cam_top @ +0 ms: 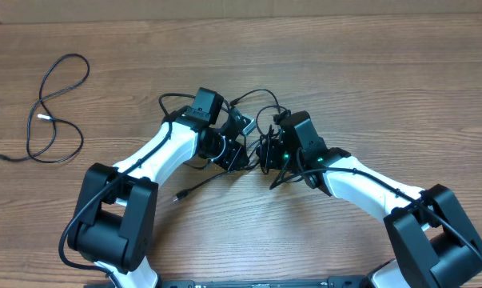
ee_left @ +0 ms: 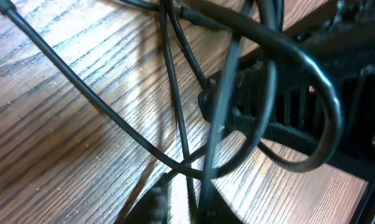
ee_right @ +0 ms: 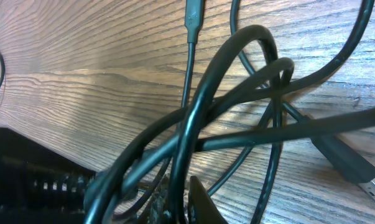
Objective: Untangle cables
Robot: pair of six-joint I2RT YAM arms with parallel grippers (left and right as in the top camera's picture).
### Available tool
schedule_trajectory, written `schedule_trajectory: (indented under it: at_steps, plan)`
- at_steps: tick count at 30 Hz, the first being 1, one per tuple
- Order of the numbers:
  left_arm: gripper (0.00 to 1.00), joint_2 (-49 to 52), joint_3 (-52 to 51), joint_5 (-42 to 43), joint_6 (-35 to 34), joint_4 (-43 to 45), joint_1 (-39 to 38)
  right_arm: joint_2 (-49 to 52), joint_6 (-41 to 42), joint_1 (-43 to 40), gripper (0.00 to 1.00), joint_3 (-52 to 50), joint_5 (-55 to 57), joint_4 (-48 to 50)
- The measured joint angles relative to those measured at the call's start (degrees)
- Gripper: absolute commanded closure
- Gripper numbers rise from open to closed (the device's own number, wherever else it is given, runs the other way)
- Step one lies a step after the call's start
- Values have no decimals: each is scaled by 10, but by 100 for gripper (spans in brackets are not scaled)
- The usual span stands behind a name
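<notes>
A tangle of thin black cables lies at the table's middle, between my two grippers. My left gripper reaches in from the left. Its wrist view shows its jaws nearly together, with a thin cord running down between them. My right gripper comes in from the right and faces the left one closely. In its wrist view it is shut on a cable that rises from the jaws into crossing loops. One plug end trails out toward the front left.
A separate black cable lies in loose loops at the far left of the wooden table. A flat silver-tipped plug rests on the wood near the right gripper. The white arms stand at the front left and front right.
</notes>
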Motion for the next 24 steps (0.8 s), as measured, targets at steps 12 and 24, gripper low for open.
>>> schedule_trajectory:
  at_steps: [12,24]
  plan:
    - [70,0,0,3,-9,-2,0,0,0,0,93,0,0,0]
    - [31,0,0,60,1,-23,0,0,0,0,92,0,0,0]
